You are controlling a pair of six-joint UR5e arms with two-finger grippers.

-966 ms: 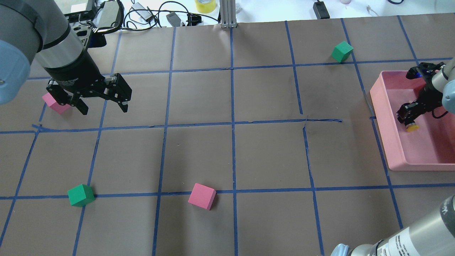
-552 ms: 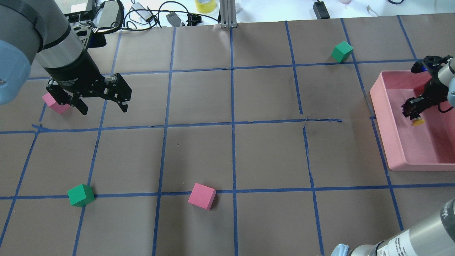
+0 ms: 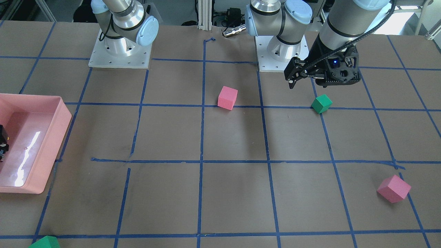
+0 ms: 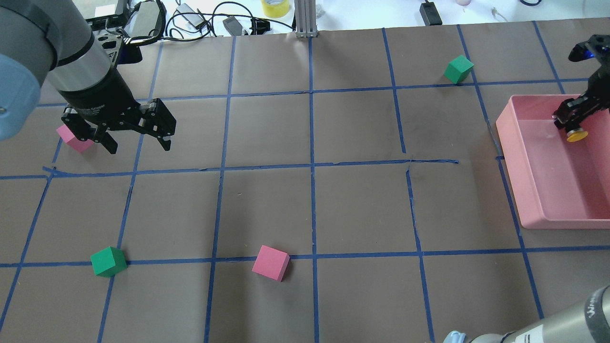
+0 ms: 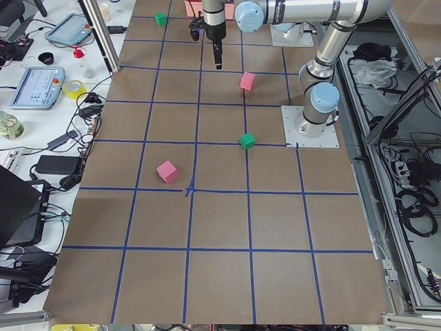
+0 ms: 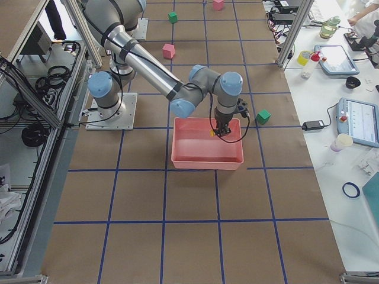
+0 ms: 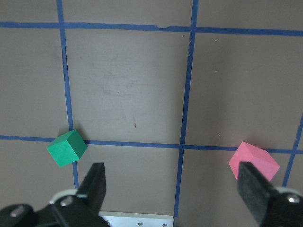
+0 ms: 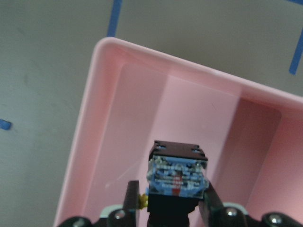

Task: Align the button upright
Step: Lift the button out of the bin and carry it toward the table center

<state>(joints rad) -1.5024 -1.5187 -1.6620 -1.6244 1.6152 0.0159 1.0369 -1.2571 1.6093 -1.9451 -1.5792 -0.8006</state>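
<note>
The right gripper (image 4: pixel 571 125) pinches the button (image 4: pixel 576 136) by its black body, over the far end of the pink tray (image 4: pixel 511 174). The yellow cap points sideways toward the robot and the base faces away from it, so the long axis appears roughly level. The left gripper (image 4: pixel 139 145) hovers spread and empty, well apart at the far left.

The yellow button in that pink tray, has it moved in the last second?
Yes. In the overhead view the button, held by the right gripper, has gone toward the pink tray's far wall, away from the robot.
</note>
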